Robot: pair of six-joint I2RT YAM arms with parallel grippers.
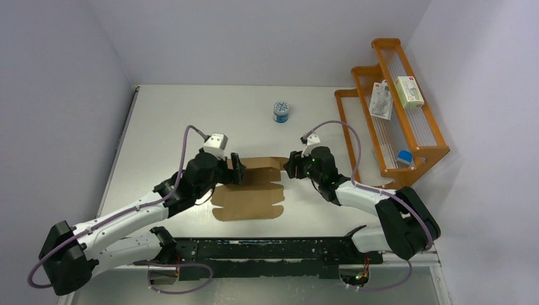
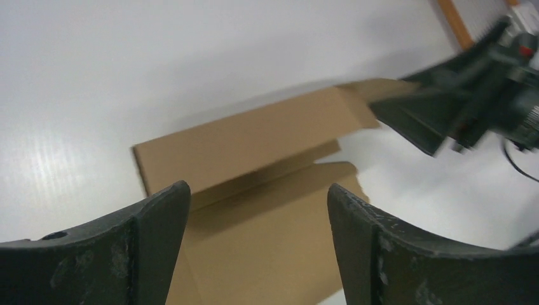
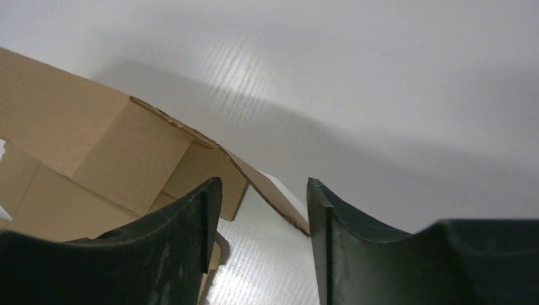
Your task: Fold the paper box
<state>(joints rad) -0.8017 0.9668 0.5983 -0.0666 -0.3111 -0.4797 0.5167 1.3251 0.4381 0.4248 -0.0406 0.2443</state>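
Note:
The paper box (image 1: 251, 194) is a flat brown die-cut sheet at the table's middle, with its far panel raised. My left gripper (image 1: 240, 170) is open over the sheet's far left part; in the left wrist view (image 2: 257, 190) the cardboard (image 2: 254, 146) lies below and between the fingers, not held. My right gripper (image 1: 289, 166) is open at the far right corner, and it also shows in the left wrist view (image 2: 445, 114). In the right wrist view (image 3: 264, 184) a raised flap (image 3: 95, 146) reaches between the fingers, its edge against the right finger.
A blue-and-white round tin (image 1: 282, 112) stands behind the sheet. An orange tiered rack (image 1: 432, 136) at the right holds white printed packages (image 1: 409, 91) and a small blue item (image 1: 403, 157). Walls close in the table at the left, back and right.

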